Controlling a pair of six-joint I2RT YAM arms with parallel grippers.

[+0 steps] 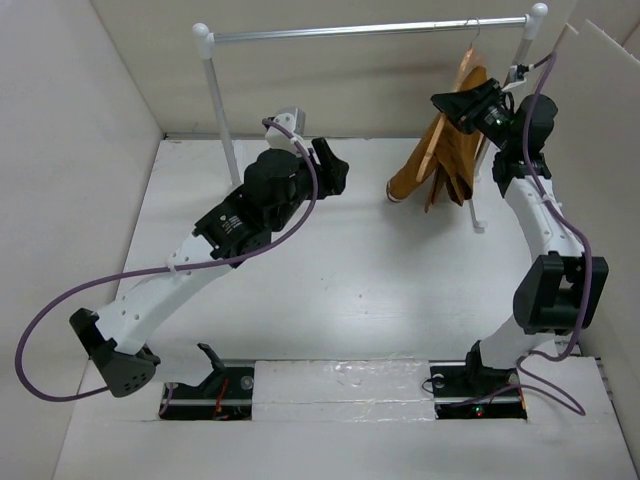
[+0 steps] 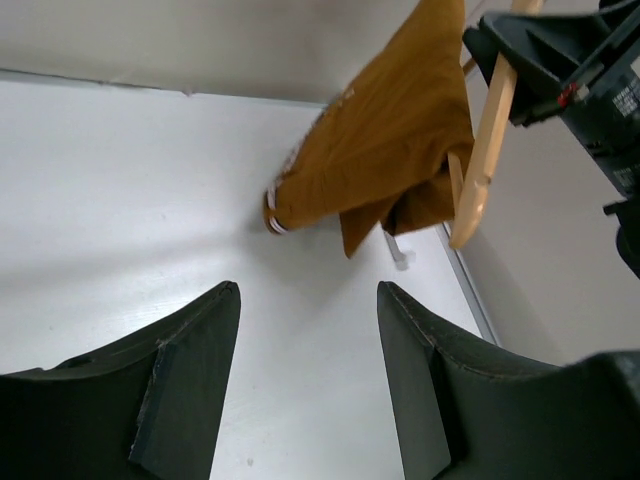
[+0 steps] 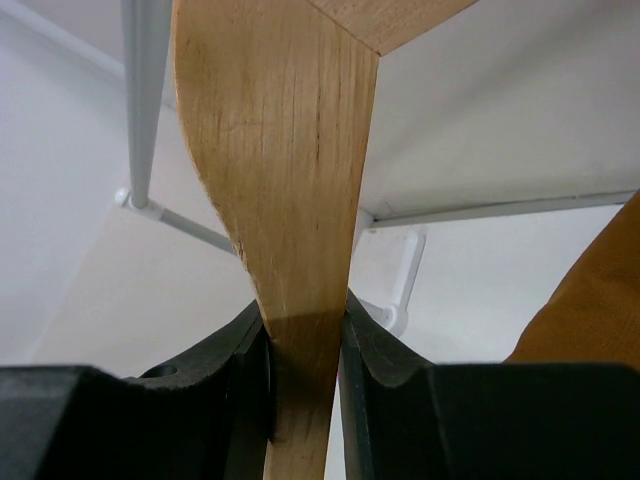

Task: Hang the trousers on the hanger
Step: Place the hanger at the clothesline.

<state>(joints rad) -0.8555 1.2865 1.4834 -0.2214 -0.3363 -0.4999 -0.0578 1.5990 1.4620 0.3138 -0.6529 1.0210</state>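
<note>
The rust-brown trousers point(image 1: 442, 160) hang draped over the light wooden hanger point(image 1: 470, 75), whose hook sits on the silver rail point(image 1: 370, 31) at the back right. The striped waistband end point(image 1: 396, 192) hangs low near the table. My right gripper point(image 1: 452, 103) is shut on the hanger's wooden arm point(image 3: 285, 200); the jaws press both sides of it. My left gripper point(image 1: 335, 170) is open and empty over the table's middle back, left of the trousers. In the left wrist view its fingers point(image 2: 190, 370) frame bare table, with the trousers point(image 2: 390, 130) and hanger point(image 2: 485, 150) beyond.
The rail stands on white posts point(image 1: 218, 110), one at the back left and one at the back right with a foot point(image 1: 478, 226) on the table. Beige walls enclose the white table point(image 1: 350, 290) on three sides.
</note>
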